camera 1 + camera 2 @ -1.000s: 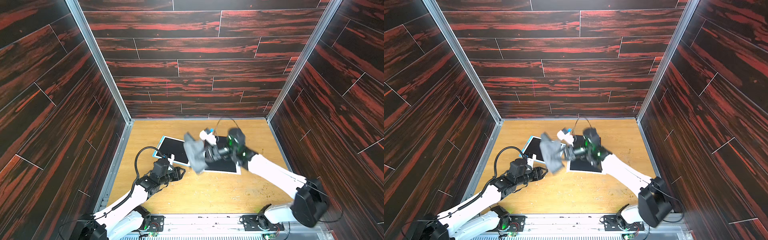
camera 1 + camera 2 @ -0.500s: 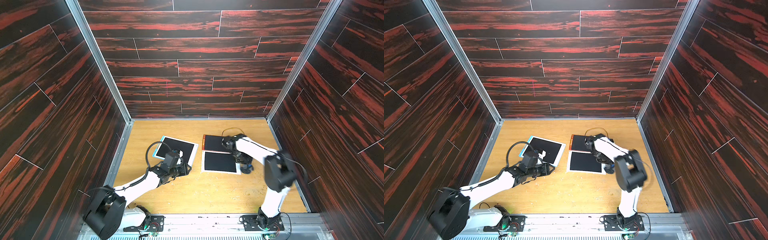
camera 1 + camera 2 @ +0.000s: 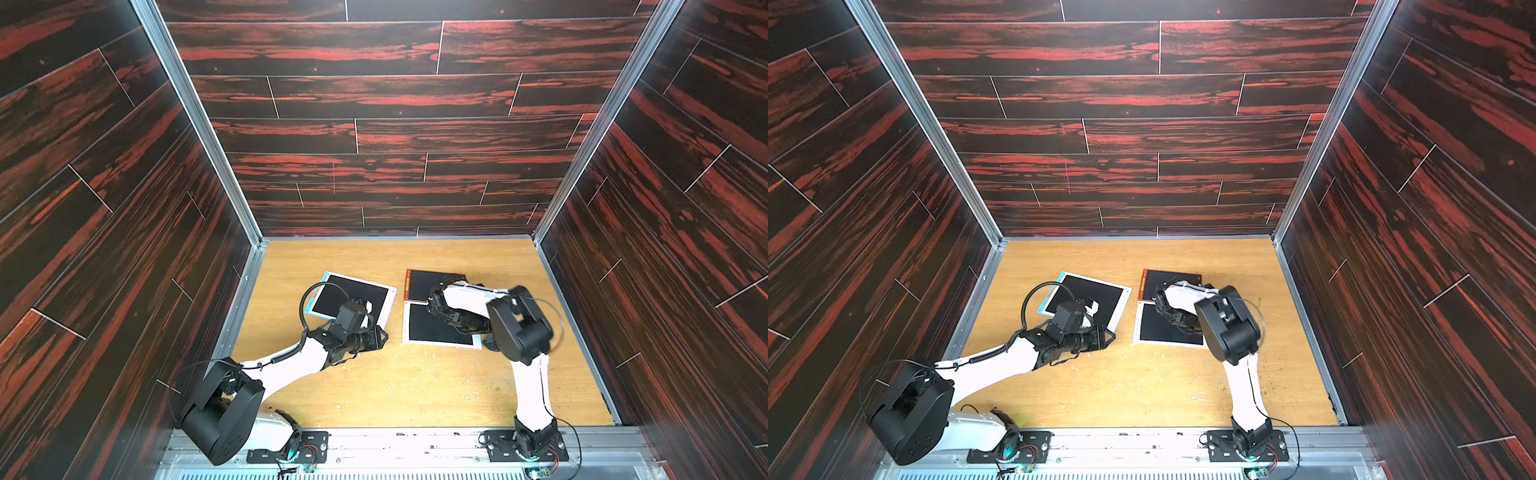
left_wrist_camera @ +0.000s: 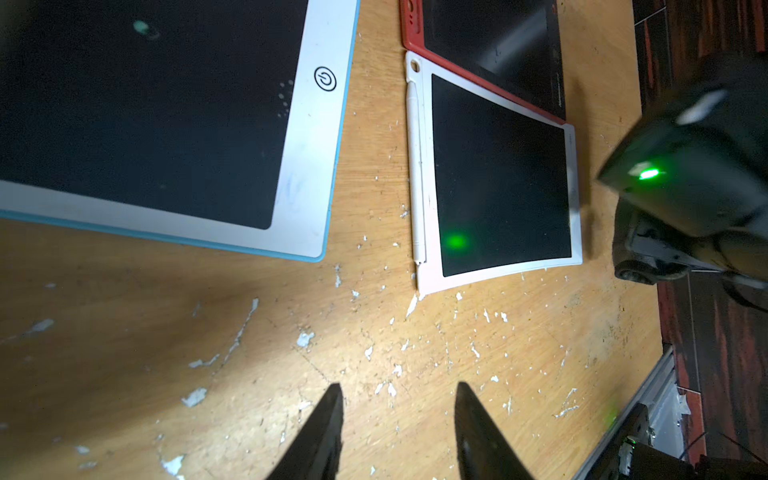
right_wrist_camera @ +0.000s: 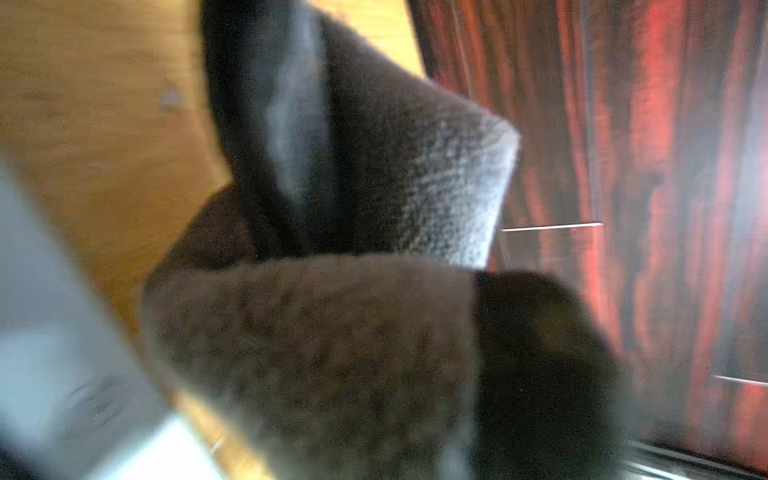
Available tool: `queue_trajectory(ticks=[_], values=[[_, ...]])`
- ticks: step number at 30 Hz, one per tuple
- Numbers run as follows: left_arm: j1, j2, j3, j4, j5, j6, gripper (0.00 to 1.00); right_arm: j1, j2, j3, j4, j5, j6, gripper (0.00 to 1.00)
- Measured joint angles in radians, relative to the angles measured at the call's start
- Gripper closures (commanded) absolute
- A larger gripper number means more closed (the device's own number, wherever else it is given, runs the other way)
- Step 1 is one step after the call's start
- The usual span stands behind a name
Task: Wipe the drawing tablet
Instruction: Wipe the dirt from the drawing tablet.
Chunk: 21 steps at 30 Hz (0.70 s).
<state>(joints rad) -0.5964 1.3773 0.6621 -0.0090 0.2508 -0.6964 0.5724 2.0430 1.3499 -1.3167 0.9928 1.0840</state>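
Presently my right gripper [image 3: 469,322], clamped on what looks through the blur like a grey cloth [image 5: 332,332], sits at the white tablet's [image 3: 432,328] right edge, so I'd sweep leftward, while the left gripper [image 4: 397,386] hangs part-open and empty off its left edge.

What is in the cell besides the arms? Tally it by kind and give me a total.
Tablets: 3 (blue-edged, red, white)
Stylus: 1, clipped along the white tablet's edge
Cloth: 1
Total: 5
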Motion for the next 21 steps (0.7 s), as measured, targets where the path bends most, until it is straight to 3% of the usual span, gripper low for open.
queue_trajectory(ticks=[5,11,21], values=[[0.000,-0.010,0.000,-0.003,-0.001,0.000,0.55,-0.026,-0.164,-0.069,0.201,-0.125,-0.196,1.00],[0.000,-0.018,0.000,-0.005,0.000,0.001,0.55,-0.034,-0.096,-0.061,0.342,-0.206,-0.320,1.00],[-0.002,0.006,0.012,-0.006,0.011,-0.004,0.55,-0.035,-0.026,-0.030,0.375,-0.267,-0.426,1.00]])
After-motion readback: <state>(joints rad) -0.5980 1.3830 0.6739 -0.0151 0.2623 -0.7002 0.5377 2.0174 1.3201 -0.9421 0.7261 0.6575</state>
